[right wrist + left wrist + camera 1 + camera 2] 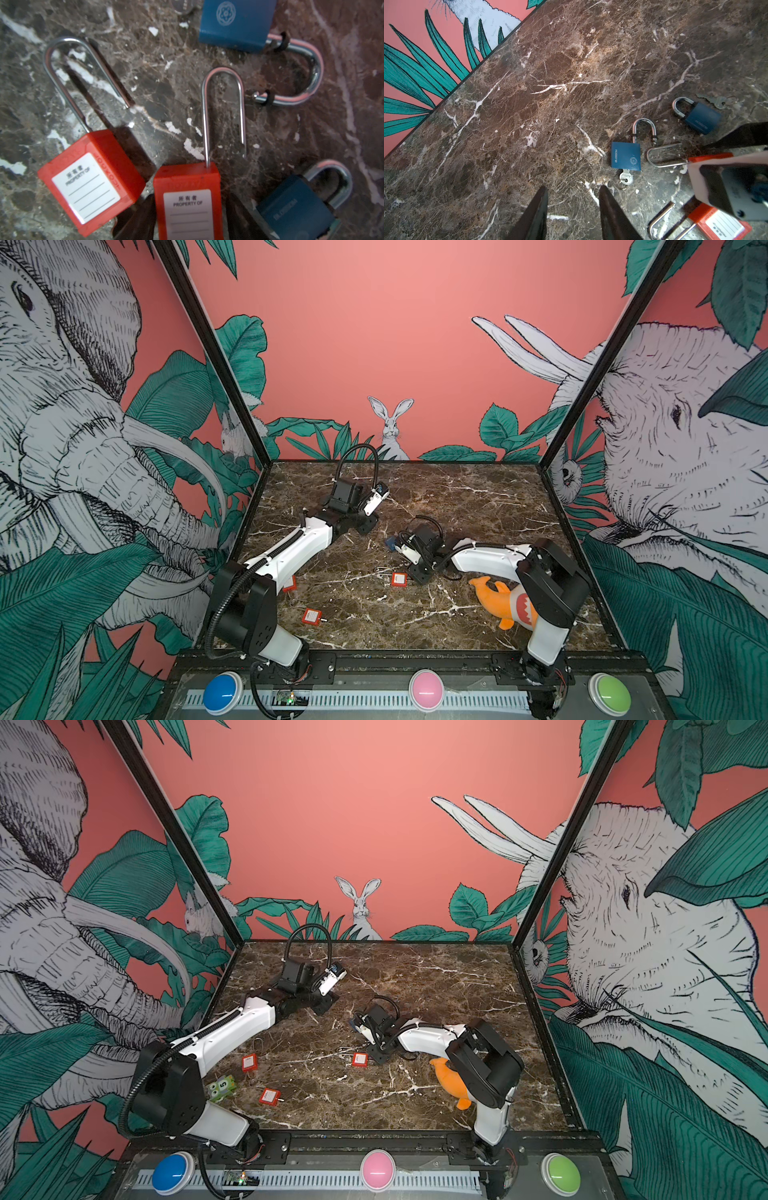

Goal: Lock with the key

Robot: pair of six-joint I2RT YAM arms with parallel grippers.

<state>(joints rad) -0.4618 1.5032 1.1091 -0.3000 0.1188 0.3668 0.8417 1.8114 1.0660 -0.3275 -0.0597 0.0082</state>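
Left gripper (572, 188) half-open, empty. Right gripper (189, 200) straddles the red plastic long-shackle padlock (187, 178), grip unclear; I'd centre it between the jaws.

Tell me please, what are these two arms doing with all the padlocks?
Red and blue padlocks lie scattered on a marble table. The right tool straddles a red padlock with an open shackle; whether it grips it is unclear. The left tool hovers open and empty near a blue padlock, its key inserted, shackle open.
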